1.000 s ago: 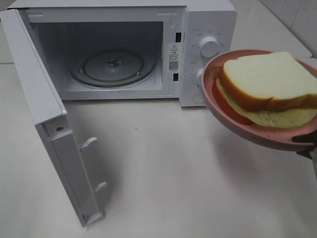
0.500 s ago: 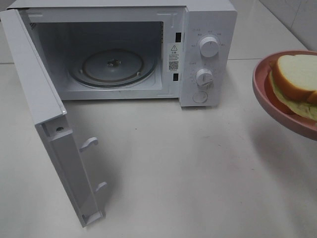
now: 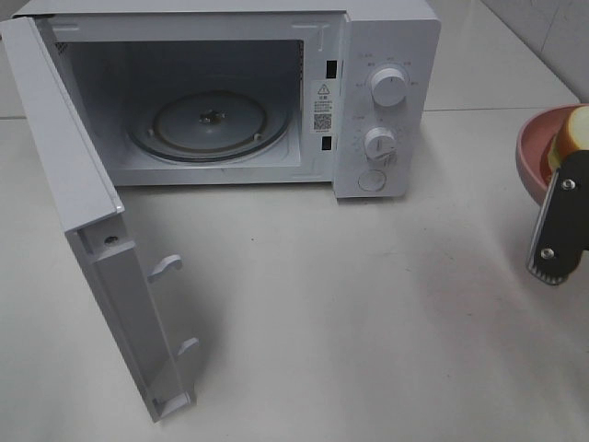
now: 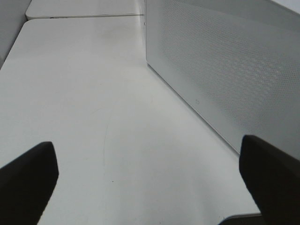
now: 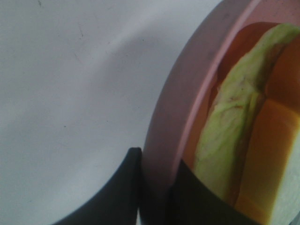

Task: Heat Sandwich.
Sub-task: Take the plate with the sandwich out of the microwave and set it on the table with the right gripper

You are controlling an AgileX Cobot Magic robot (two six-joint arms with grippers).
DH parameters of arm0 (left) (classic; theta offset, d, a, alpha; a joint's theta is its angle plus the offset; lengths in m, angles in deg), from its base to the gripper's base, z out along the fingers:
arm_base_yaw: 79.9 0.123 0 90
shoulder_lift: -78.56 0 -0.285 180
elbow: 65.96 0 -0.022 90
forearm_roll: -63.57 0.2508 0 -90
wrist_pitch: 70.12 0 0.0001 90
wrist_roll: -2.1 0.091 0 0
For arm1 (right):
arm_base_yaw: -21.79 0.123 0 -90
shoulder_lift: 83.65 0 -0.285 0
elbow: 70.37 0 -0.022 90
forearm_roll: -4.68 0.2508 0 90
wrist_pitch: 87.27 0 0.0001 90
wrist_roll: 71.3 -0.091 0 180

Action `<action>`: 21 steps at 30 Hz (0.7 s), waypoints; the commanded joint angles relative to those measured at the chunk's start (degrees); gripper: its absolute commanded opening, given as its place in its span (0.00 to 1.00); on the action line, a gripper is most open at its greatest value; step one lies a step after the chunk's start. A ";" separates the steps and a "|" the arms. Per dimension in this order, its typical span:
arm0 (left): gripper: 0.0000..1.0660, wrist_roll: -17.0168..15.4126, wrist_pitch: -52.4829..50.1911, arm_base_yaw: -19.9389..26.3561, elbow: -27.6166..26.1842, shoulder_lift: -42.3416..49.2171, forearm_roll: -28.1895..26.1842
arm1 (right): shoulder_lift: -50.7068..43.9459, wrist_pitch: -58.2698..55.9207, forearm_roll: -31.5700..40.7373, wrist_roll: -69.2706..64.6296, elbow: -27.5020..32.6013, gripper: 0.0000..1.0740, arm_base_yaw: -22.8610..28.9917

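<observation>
Now your right gripper (image 5: 157,187) pinches the rim of the pink plate (image 3: 532,157) at the far right, above the worktop (image 3: 322,304), so keep it level because the soft sandwich (image 5: 243,140) may slide.

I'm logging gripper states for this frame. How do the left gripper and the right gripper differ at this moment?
The left gripper is open, its dark fingers spread wide; the right gripper is shut on the rim of the round pink plate.
The left gripper holds nothing and faces bare white table beside the white microwave's perforated door; the right carries the plate with the white-bread sandwich.
Both have dark fingers.
</observation>
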 commanded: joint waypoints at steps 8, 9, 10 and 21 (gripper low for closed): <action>0.97 -0.34 -0.69 0.29 0.29 1.15 -0.06 | 13.29 -7.05 -3.44 -18.91 -6.53 0.02 -0.34; 0.97 -0.34 -0.69 0.29 0.29 1.15 -0.06 | 14.73 -7.79 -3.38 -21.08 -7.39 0.02 -0.34; 0.97 -0.34 -0.69 0.29 0.29 1.15 -0.06 | 17.42 -9.22 -3.38 -25.10 -8.77 0.02 -0.34; 0.97 -0.34 -0.69 0.29 0.29 1.15 -0.06 | 28.53 -10.20 -3.38 -39.71 -12.55 0.03 -0.34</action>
